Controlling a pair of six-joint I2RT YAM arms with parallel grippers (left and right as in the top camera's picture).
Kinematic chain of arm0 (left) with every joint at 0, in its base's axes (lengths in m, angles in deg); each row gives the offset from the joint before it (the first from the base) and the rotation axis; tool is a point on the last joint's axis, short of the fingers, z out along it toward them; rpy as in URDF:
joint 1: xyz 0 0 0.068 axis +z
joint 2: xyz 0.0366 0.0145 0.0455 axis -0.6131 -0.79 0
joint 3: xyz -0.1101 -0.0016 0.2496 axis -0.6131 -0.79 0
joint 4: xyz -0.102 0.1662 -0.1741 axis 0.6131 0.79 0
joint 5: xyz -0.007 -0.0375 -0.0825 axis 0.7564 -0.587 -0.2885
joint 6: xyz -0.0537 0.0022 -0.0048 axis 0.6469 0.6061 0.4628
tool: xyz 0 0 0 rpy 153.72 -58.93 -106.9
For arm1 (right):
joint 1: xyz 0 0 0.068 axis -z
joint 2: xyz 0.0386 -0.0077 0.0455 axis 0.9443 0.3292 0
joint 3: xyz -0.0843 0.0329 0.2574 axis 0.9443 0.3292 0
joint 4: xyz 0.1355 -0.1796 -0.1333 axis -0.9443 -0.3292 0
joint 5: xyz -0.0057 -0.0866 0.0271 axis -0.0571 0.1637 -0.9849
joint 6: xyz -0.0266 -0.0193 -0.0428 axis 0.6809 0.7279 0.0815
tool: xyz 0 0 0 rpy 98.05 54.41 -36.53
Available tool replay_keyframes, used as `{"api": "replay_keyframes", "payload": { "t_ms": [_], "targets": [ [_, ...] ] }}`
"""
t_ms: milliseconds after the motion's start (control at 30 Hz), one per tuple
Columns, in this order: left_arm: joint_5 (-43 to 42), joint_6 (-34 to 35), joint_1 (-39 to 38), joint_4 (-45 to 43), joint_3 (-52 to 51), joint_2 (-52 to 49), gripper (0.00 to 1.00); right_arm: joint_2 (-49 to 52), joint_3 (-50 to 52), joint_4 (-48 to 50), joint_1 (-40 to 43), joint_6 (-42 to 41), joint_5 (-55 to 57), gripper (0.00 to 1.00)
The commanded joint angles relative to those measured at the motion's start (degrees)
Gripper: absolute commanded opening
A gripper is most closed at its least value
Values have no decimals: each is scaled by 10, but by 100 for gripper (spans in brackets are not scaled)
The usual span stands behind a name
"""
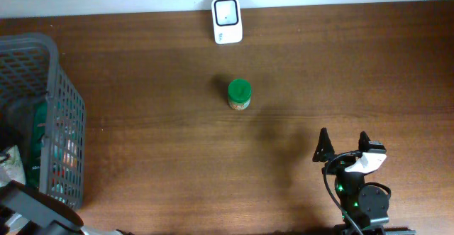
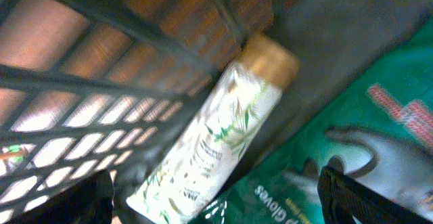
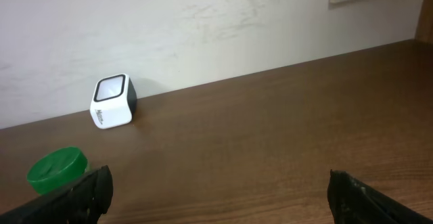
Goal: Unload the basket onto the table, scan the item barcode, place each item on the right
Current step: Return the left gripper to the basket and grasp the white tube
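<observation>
My left gripper (image 2: 216, 207) is open inside the grey basket (image 1: 67, 107), its dark fingers (image 2: 365, 200) wide apart. Between and just beyond them lies a white leaf-printed tube with a gold cap (image 2: 210, 136), slanted against the basket's mesh wall, on top of a green pack of gloves (image 2: 352, 129). Nothing is gripped. The white barcode scanner (image 1: 227, 20) stands at the table's far edge, also seen in the right wrist view (image 3: 113, 101). My right gripper (image 1: 344, 146) is open and empty near the front right, well above the table (image 3: 220, 197).
A small jar with a green lid (image 1: 239, 94) stands mid-table in front of the scanner, and at the left edge of the right wrist view (image 3: 57, 170). The basket at the left holds several packaged goods. The left arm (image 1: 35, 210) enters at the bottom left corner.
</observation>
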Motion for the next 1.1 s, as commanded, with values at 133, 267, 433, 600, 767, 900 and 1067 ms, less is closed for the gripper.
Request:
{"api": "replay_keyframes", "payload": {
  "t_ms": [133, 267, 433, 600, 767, 900, 1067],
  "targets": [
    [15, -61, 13, -103, -122, -7, 84, -4, 3, -5, -3, 4, -1, 98],
    [25, -61, 33, -150, -159, -19, 80, -4, 3, -5, -3, 4, -1, 98],
    [26, -61, 48, -171, -167, -64, 75, -4, 3, -5, -3, 4, -1, 98],
    [27, -61, 46, -172, -166, -75, 36, -4, 3, -5, -3, 4, -1, 98],
    [27, -61, 43, -166, -152, -62, 8, -4, 3, -5, -3, 4, -1, 98],
    [27, -61, 21, -158, -123, -27, 6, -4, 3, -5, -3, 4, -1, 98],
    [27, -52, -38, -157, -59, 49, 0, -4, 3, -5, -3, 4, -1, 98]
  ]
}}
